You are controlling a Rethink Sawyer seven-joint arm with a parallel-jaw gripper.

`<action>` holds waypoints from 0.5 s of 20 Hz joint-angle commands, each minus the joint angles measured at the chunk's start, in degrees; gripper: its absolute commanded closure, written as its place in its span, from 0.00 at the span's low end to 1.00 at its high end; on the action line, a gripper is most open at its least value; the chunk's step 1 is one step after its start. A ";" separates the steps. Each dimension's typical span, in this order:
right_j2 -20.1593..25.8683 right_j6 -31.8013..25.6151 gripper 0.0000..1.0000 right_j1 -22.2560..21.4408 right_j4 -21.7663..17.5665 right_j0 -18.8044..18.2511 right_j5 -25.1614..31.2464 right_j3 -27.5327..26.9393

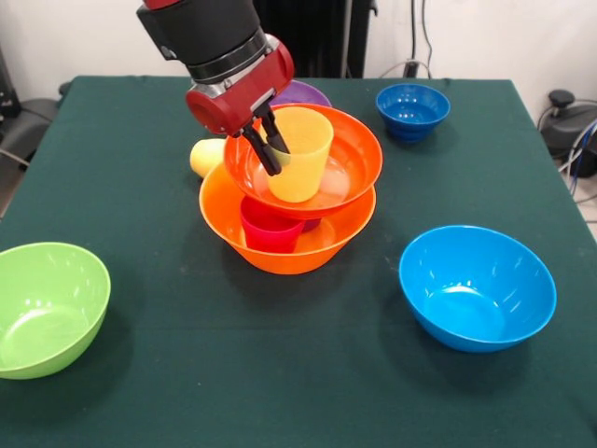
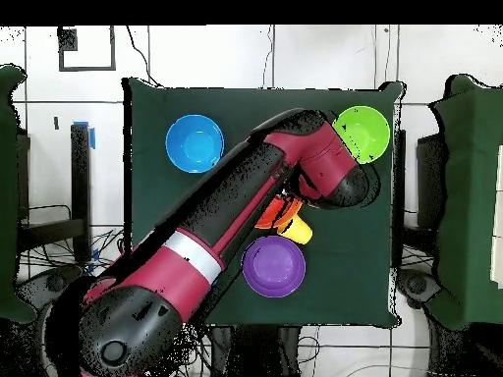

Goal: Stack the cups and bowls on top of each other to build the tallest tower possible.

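table: dark green cloth [image 1: 280, 373] | floor: white tiles [image 2: 246, 54] | cables [image 1: 420, 37] behind table

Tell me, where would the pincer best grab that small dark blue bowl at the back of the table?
By its rim, coming straight down from above. The small dark blue bowl sits upright, mouth up, with bare tablecloth round it, so one finger could go inside the thin wall and one outside. Its rounded, glossy sides would likely slip in a sideways grip. The pincer is now at the orange-yellow cup.
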 commanded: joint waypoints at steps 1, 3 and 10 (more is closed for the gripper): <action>9.81 -11.03 1.00 -0.90 4.36 1.16 6.35 2.48; 9.79 -11.48 1.00 -0.99 4.40 1.14 6.62 2.50; 9.89 -13.76 1.00 -1.65 4.88 1.51 7.71 2.99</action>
